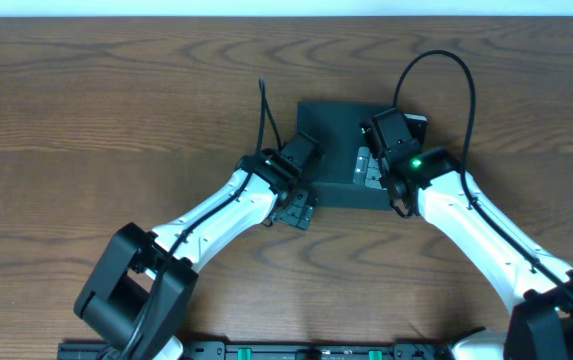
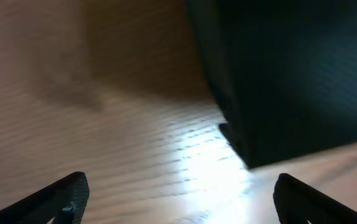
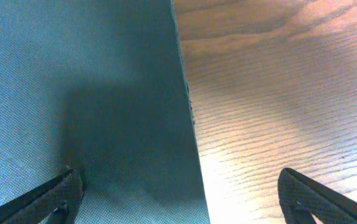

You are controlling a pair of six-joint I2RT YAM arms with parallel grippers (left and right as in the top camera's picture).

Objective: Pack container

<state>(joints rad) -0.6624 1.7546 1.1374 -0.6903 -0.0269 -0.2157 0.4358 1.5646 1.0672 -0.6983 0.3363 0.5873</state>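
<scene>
Your left gripper (image 2: 181,196) hangs spread just beside the container's (image 1: 331,140) left near corner. Your right gripper (image 3: 181,186), also spread, straddles its right edge. It's probably light, stiff, crushable cardboard, so pinch the flap edge gently.

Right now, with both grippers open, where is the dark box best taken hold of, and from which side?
Probably its right edge, from the right. The container lies flat and looks too wide to span, but the right gripper stands open astride that straight edge, one finger over the top, one over the table.
</scene>
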